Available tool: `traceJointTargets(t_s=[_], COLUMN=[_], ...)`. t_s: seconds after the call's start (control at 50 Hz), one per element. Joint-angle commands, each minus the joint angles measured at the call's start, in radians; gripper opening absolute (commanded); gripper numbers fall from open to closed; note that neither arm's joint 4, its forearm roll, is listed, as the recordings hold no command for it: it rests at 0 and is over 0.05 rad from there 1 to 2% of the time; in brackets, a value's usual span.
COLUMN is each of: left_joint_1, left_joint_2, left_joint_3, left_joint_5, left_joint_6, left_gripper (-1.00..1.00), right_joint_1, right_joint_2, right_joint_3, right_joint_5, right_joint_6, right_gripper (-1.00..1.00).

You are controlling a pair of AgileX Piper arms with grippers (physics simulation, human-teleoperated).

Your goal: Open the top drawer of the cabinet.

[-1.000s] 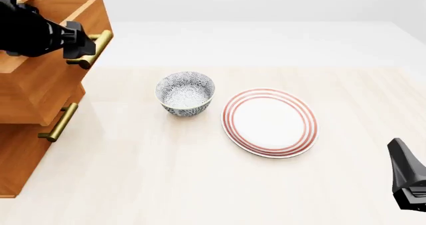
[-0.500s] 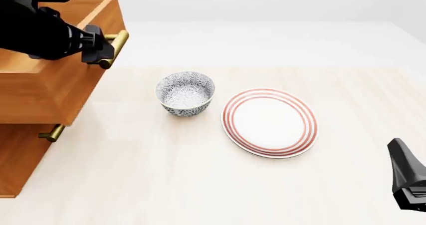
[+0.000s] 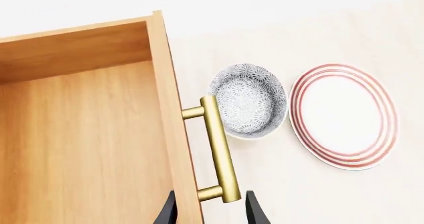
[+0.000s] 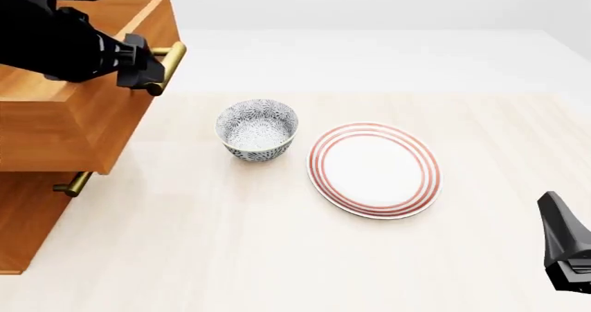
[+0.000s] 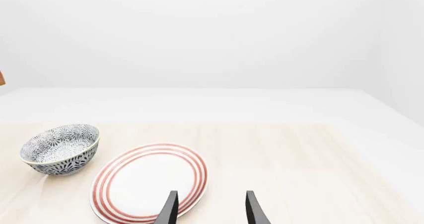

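Here your left gripper (image 4: 152, 66) is at the front panel of the top drawer (image 4: 88, 122), which projects well out of the cabinet (image 4: 28, 218). Your right gripper (image 5: 210, 210) hovers empty, fingers parted, above the surface (image 4: 277, 257).

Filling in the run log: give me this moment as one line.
task: open top drawer | state: pulled out | left gripper: at drawer's front panel | right gripper: open, idle | bowl, plate: untouched
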Motion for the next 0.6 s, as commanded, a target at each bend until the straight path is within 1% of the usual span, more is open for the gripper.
traceJointTargets(t_s=[0.02,0.06,0.08,0.1,0.12,0.18,0.24,0.32,0.4,0.6], left_joint_1=[-0.017,-0.011,-0.069,-0.042,0.0,-0.011,0.014,0.023,0.015,0.035], left_joint_2=[-0.021,-0.027,-0.025,-0.029,-0.033,-0.04,-0.059,-0.07,-0.076,-0.094], left_joint_3=[-0.008,-0.011,-0.024,-0.021,-0.015,-0.018,-0.016,-0.019,-0.025,-0.035], left_joint_5=[0.021,0.028,0.023,0.032,0.042,0.044,0.056,0.065,0.072,0.094], left_joint_6=[0.012,0.019,-0.019,0.0,0.045,0.029,0.043,0.05,0.05,0.067], left_gripper=[1.0,1.0,1.0,1.0,1.0,1.0,1.0,1.0,1.0,1.0], right_joint_1=[0.0,0.0,0.0,0.0,0.0,0.0,0.0,0.0,0.0,0.0], right_joint_2=[0.001,0.001,0.001,0.001,0.001,0.001,0.001,0.001,0.001,0.001], right_joint_3=[0.001,0.001,0.001,0.001,0.001,0.001,0.001,0.001,0.001,0.001], right_joint_5=[-0.001,-0.001,-0.001,-0.001,-0.001,-0.001,-0.001,-0.001,-0.001,-0.001], right_joint_6=[0.002,0.001,0.001,0.001,0.001,0.001,0.001,0.001,0.001,0.001], right_gripper=[1.0,1.0,1.0,1.0,1.0,1.0,1.0,1.0,1.0,1.0])
